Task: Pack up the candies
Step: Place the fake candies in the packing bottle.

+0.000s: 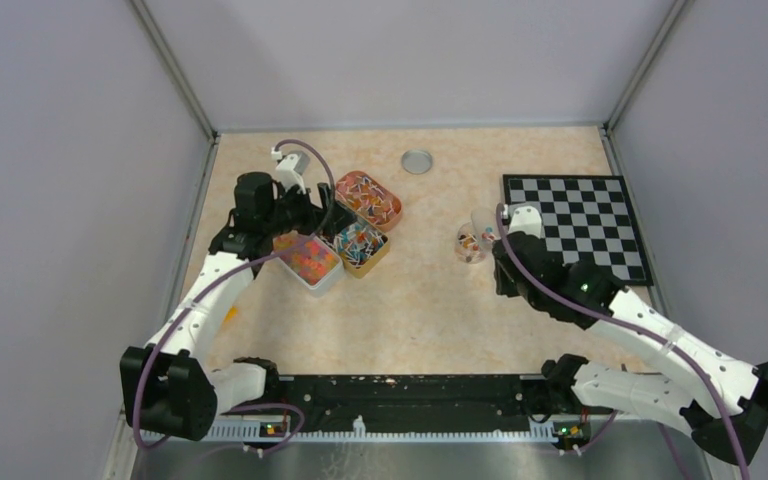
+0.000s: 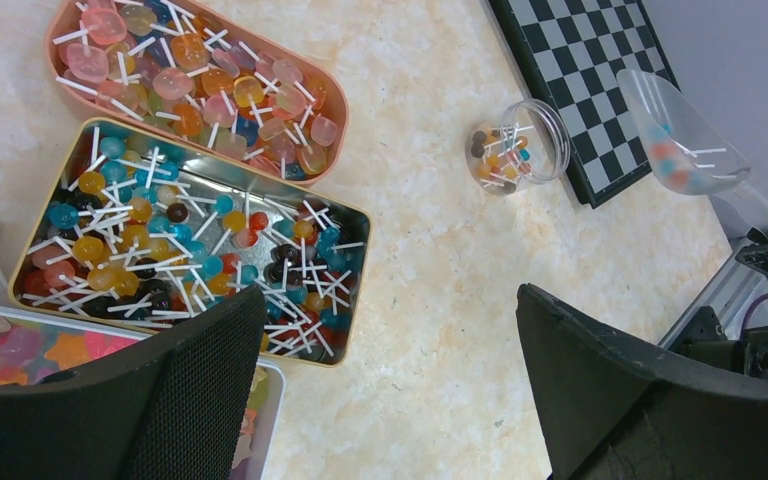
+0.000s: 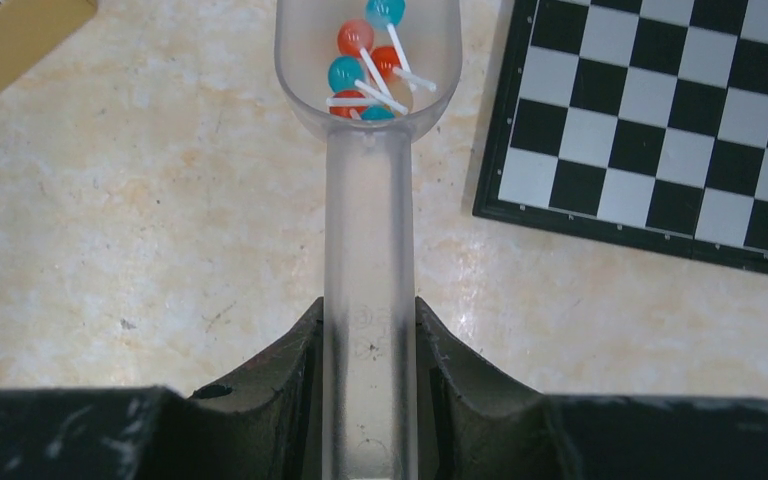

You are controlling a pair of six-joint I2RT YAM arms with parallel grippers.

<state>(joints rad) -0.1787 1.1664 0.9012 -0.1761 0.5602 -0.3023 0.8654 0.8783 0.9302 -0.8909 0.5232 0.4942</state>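
The right gripper (image 3: 368, 340) clamps a clear scoop (image 3: 368, 220) of candies (image 3: 344, 73) beside the chessboard (image 3: 660, 120), while the left gripper (image 2: 390, 295) (jaws spread wide) hangs above the tins (image 2: 360, 215).

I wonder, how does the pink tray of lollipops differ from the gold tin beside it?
The pink tray is oval with rounded ends; the gold tin is rectangular. The tray's lollipops are larger, mostly pink, orange and yellow; the tin's are smaller, many blue, some dark. Both lie open, side by side, full of white-stick sweets.
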